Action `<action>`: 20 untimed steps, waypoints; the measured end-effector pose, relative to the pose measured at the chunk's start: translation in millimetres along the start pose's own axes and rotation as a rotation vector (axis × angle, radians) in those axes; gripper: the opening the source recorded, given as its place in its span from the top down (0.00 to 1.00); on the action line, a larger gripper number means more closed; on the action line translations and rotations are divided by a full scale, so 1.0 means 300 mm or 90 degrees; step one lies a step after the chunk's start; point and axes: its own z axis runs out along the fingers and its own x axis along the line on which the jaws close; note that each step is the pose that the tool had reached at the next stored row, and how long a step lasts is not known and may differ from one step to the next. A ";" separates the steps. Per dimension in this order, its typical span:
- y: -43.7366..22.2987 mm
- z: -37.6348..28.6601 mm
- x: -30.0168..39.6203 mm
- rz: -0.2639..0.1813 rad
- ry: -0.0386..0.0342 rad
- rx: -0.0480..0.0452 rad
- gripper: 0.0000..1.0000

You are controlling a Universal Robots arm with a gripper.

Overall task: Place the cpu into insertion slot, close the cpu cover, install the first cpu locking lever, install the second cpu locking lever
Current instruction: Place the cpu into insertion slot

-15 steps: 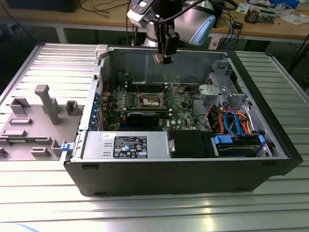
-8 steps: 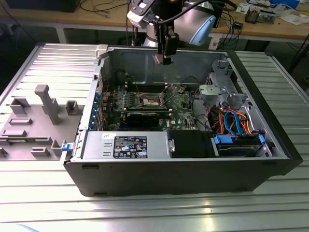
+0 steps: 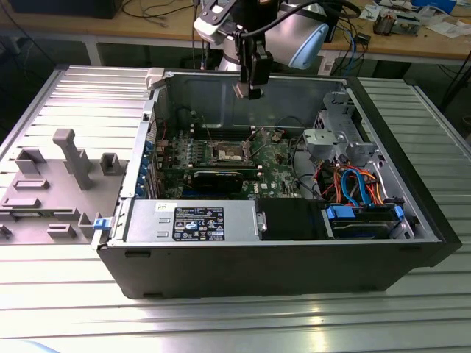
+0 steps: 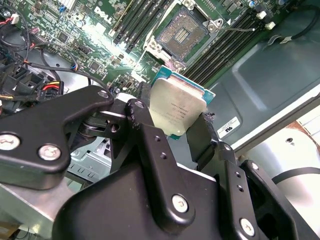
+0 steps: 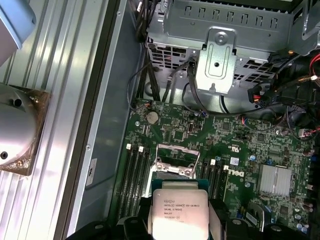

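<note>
My gripper (image 3: pixel 249 90) hangs above the open computer case (image 3: pixel 294 261), over its motherboard. It is shut on the cpu (image 4: pixel 176 107), a small square chip with a silvery top, clamped edge to edge between the two black fingers (image 4: pixel 142 112). In the first wrist view the cpu (image 5: pixel 176 214) sits just short of the insertion slot (image 5: pixel 175 167). The slot (image 4: pixel 181 34) lies open on the green motherboard (image 3: pixel 276 173), its contacts bare. The silvery cpu cover (image 5: pixel 176 150) stands raised along the slot's far edge. A thin wire locking lever (image 4: pixel 237 30) sticks out beside the slot.
Dark memory slots (image 5: pixel 135 175) flank the socket on both sides. A metal drive cage (image 3: pixel 331 136), bundled coloured cables (image 3: pixel 353 184) and a power supply (image 3: pixel 188 220) fill the case. A grey fixture (image 3: pixel 66 158) stands on the ribbed table at the exterior view's left.
</note>
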 end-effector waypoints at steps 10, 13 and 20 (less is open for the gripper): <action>0.000 0.002 0.000 0.006 -0.0005 -0.0001 0.47; 0.000 0.002 0.000 0.007 -0.0006 -0.0001 0.47; 0.000 0.002 0.000 0.007 -0.0006 -0.0001 0.47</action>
